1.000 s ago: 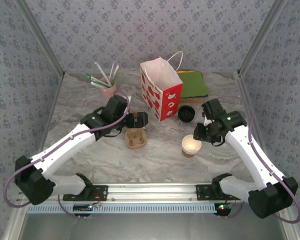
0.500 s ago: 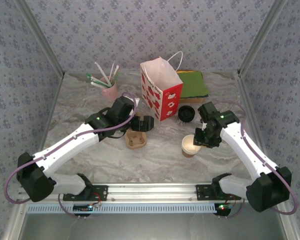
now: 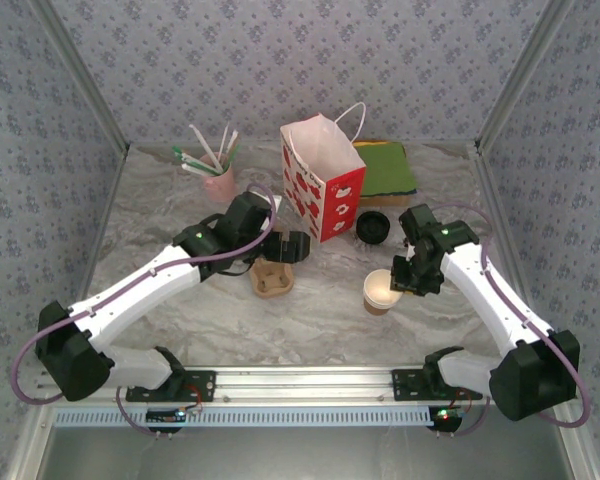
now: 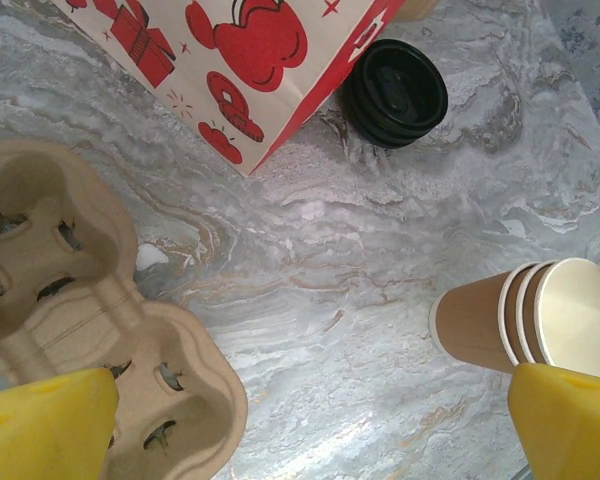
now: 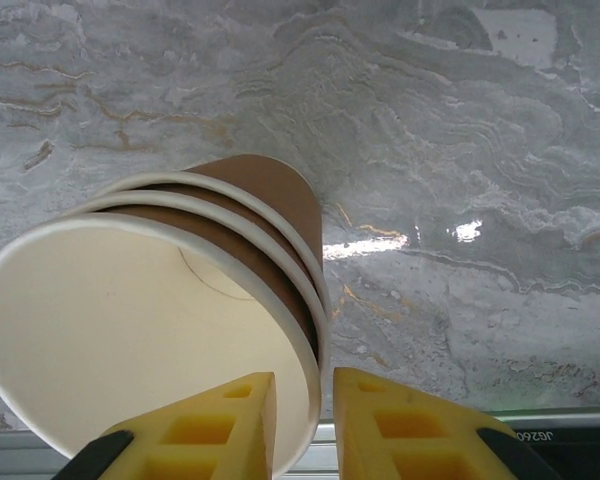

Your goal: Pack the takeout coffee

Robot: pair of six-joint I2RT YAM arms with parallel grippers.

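Top view: the right gripper [image 3: 404, 280] is at the rim of the takeout coffee cup [image 3: 380, 293], which stands mid-table, right of the pulp carrier [image 3: 272, 278]. The left gripper [image 3: 288, 247] hovers by that carrier, near the red-printed bag [image 3: 323, 180].

Left wrist view: the claw is spread wide and empty. The black lid [image 4: 395, 92] sits just beside the bag, apart from the cup.

Right wrist view: the fingers [image 5: 400, 430] are closing on the rim, one inside, one outside. The cup is brown paper with a cream inside, lidless, and looks like three nested.

Looks like the grab step. Next up is probably a gentle lift without crushing that rim.

The left pincer [image 4: 305, 430] gapes; right pincer [image 5: 305, 420] closes on paper cup [image 5: 150, 320] rim.
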